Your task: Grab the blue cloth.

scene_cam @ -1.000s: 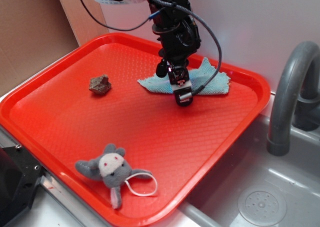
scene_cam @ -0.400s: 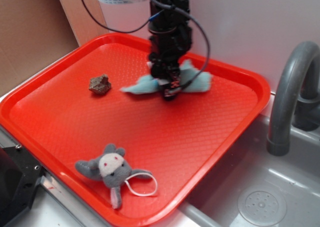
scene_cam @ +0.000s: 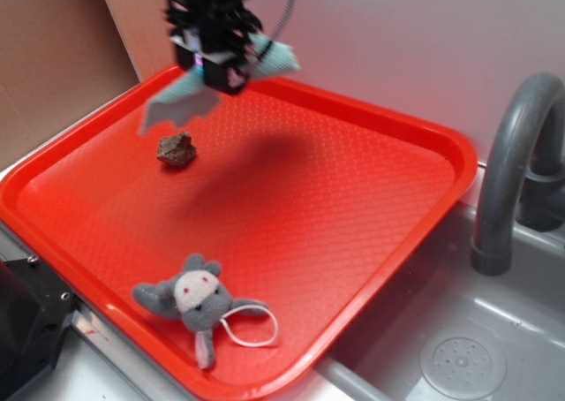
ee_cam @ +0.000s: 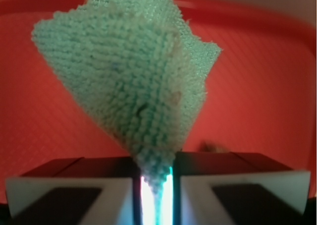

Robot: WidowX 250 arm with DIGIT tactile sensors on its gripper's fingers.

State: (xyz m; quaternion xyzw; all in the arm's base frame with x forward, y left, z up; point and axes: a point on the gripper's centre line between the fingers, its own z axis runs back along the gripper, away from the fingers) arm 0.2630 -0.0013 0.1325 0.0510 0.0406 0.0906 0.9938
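While airborne, the end effector [scene_cam: 221, 72] pinches the blue cloth [ee_cam: 133, 86].

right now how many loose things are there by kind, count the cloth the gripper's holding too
cloths: 1, the blue cloth, pinched in the gripper and hanging above the red tray
plush toys: 1, the grey stuffed animal near the tray's front edge
rocks: 1, a brown rock on the tray
total: 3
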